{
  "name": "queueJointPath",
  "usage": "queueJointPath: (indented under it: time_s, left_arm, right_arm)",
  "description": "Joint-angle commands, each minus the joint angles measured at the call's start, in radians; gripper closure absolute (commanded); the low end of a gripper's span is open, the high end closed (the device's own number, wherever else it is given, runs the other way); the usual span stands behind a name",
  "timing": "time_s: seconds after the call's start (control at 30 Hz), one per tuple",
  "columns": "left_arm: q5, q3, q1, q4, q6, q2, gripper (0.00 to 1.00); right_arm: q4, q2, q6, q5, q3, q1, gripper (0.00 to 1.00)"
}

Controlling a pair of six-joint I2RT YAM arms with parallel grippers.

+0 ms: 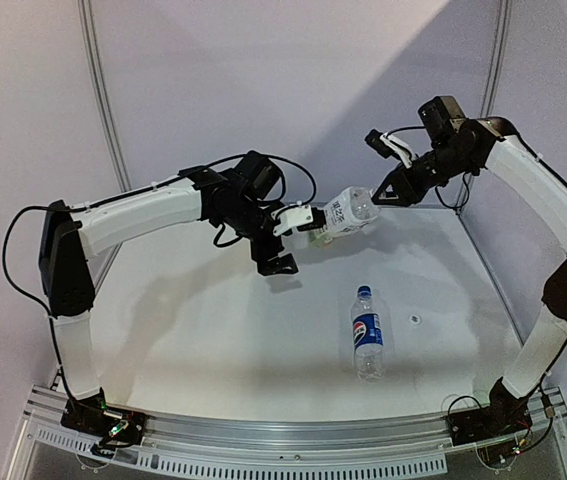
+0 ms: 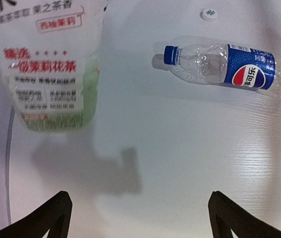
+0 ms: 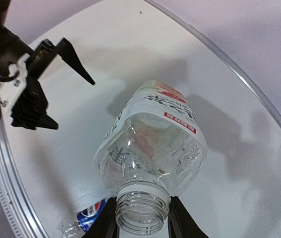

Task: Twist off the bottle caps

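Clear plastic, the Pepsi bottle (image 1: 367, 335) lies on the table (image 1: 213, 340). The left wrist view shows its blue cap (image 2: 170, 54) on, and the white cap (image 1: 415, 320) loose just right of it. Beyond, the left gripper (image 2: 140, 220) gapes near the wider bottle (image 3: 152, 144). Only the right wrist view shows that bottle's bare neck, clamped by the right gripper (image 3: 142, 218).
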Motion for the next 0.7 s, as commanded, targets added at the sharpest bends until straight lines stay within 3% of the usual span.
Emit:
queueJointPath:
  time_s: [0.0, 0.33, 0.67]
  left_arm:
    - [-0.016, 0.009, 0.003, 0.008, -0.019, -0.029, 0.01]
    - [-0.021, -0.003, -0.029, 0.003, -0.021, -0.029, 0.01]
    - [-0.003, -0.029, -0.041, -0.004, -0.033, -0.058, 0.01]
  right_arm:
    - [-0.116, 0.027, -0.112, 0.200, 0.030, -0.008, 1.00]
    - [-0.299, 0.051, -0.159, 0.317, 0.101, -0.063, 1.00]
    - [-0.435, 0.157, -0.056, 0.334, 0.198, -0.153, 1.00]
